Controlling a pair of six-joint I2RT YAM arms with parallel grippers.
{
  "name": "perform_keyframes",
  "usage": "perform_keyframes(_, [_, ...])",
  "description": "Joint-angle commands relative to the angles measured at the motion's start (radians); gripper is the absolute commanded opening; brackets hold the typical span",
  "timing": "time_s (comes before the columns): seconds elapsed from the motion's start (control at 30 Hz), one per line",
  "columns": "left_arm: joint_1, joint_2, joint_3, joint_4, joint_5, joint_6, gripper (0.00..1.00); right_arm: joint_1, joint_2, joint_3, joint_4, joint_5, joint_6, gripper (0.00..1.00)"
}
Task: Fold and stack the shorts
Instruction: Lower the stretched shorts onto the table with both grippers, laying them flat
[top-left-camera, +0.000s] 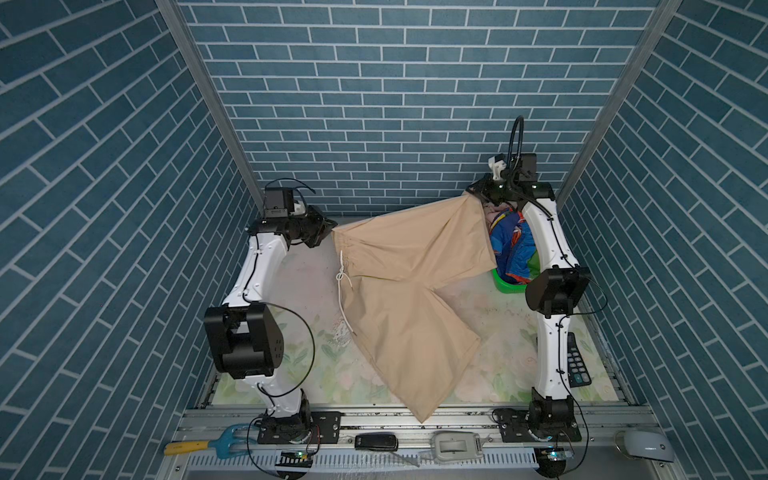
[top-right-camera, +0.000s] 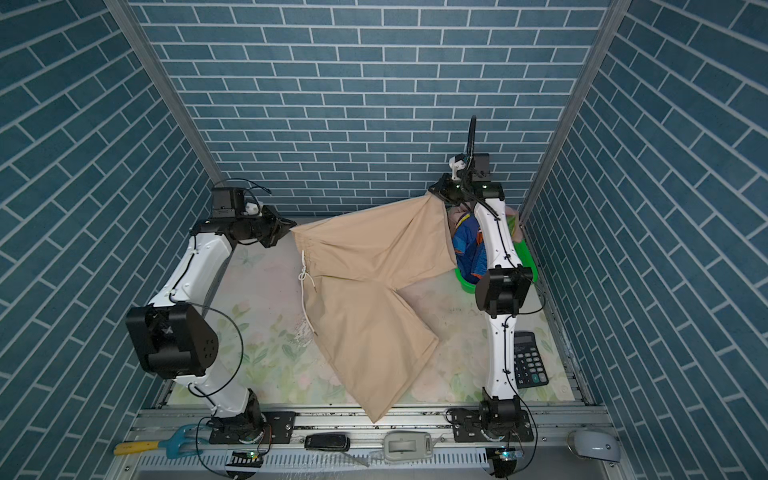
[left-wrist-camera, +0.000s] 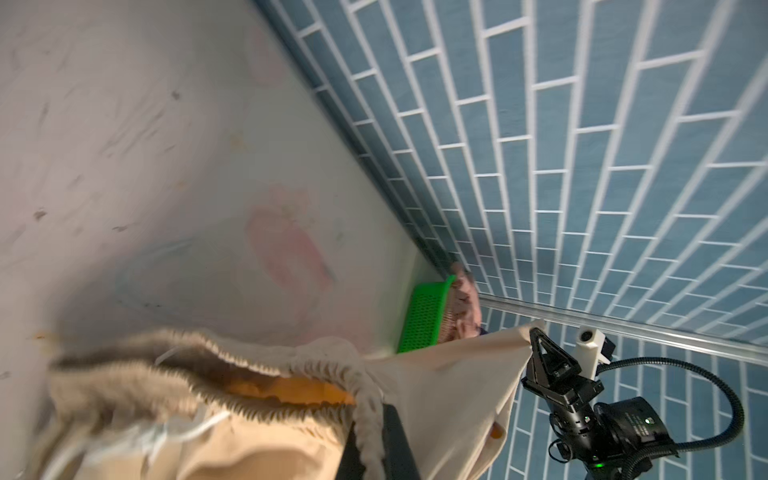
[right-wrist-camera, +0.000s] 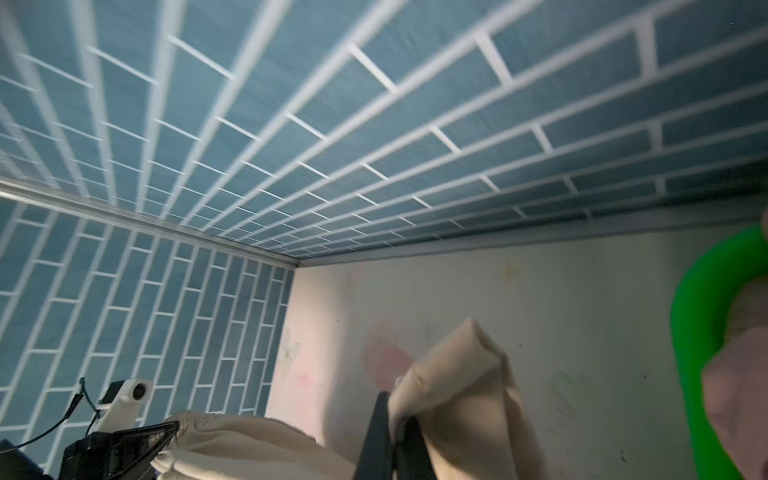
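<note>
The beige shorts (top-left-camera: 415, 266) (top-right-camera: 374, 266) hang stretched between my two grippers above the table's back half. My left gripper (top-left-camera: 330, 227) (top-right-camera: 289, 226) (left-wrist-camera: 374, 419) is shut on the gathered waistband corner. My right gripper (top-left-camera: 473, 195) (top-right-camera: 436, 195) (right-wrist-camera: 395, 415) is shut on a leg hem corner, higher up near the back wall. The other leg drapes down over the table to the front rail. The rainbow-striped shorts (top-left-camera: 513, 249) (top-right-camera: 467, 249) and the pink shorts (left-wrist-camera: 465, 303) (right-wrist-camera: 739, 395) lie bunched in the green basket (top-left-camera: 505, 282) (left-wrist-camera: 424, 311) under the right arm.
A black calculator (top-left-camera: 577, 361) (top-right-camera: 530, 357) lies at the table's right edge. On the front rail lie a blue and yellow hand fork (top-left-camera: 208, 442), a black device (top-left-camera: 376, 441), a grey device (top-left-camera: 457, 446) and a white mouse (top-left-camera: 644, 444). The brick wall stands close behind both grippers.
</note>
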Motion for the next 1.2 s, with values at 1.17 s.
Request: perform_keyframes(1.17, [0.16, 0.083, -0.419, 0.156, -0.049, 0.198, 0.05, 0.505, -1.156, -1.95, 0.566, 0.371, 0.251, 0.0])
